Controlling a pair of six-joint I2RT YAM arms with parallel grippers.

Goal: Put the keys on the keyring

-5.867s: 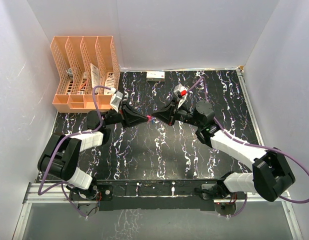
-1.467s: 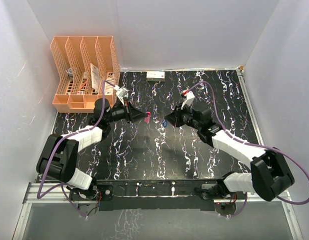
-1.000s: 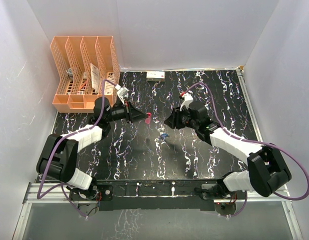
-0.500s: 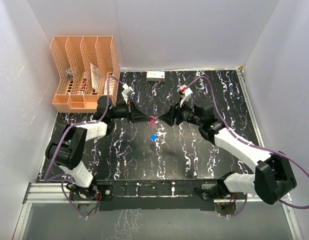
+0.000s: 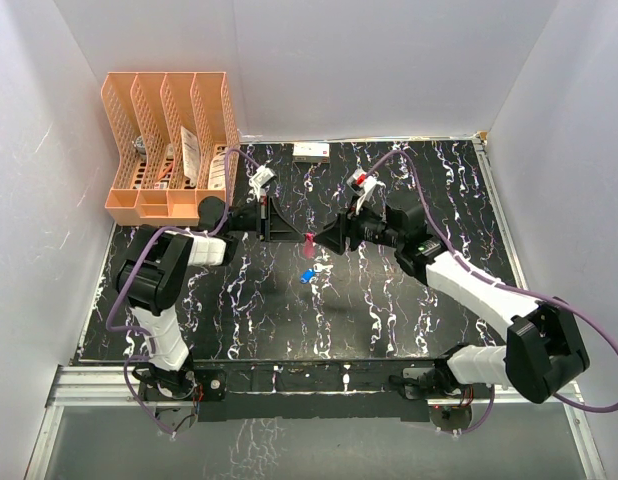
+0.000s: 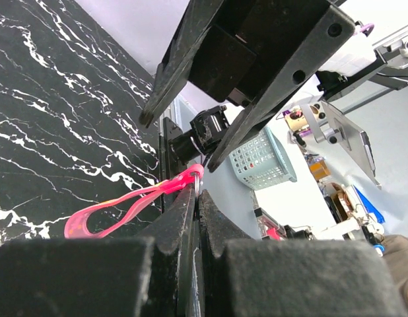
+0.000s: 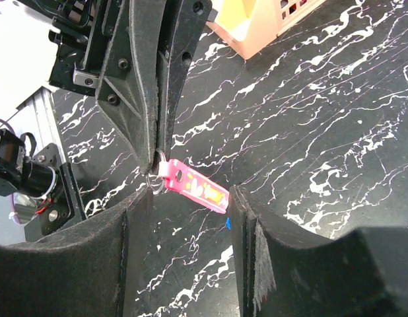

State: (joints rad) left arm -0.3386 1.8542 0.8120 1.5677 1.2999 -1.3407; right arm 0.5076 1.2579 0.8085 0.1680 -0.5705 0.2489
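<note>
My left gripper [image 5: 297,233] is shut on the thin metal ring [image 7: 153,178] of the keyring and holds it above the table. The red-pink strap [image 5: 309,244] hangs from the ring, and it also shows in the left wrist view [image 6: 125,207] and the right wrist view [image 7: 194,187]. My right gripper [image 5: 325,240] is open and empty, facing the left one, with its fingers [image 7: 128,251] on either side of the strap and not touching it. The blue-headed key [image 5: 308,275] and the silvery key [image 5: 322,268] lie on the black table below the strap.
An orange file organizer [image 5: 169,130] stands at the back left, close behind the left arm. A small white box [image 5: 311,151] lies at the table's back edge. White walls enclose the black marbled table [image 5: 439,190] on three sides.
The blue key left the right gripper and dropped to the table beside the silvery key. Both grippers moved back together, the right one open around the strap held by the left.
</note>
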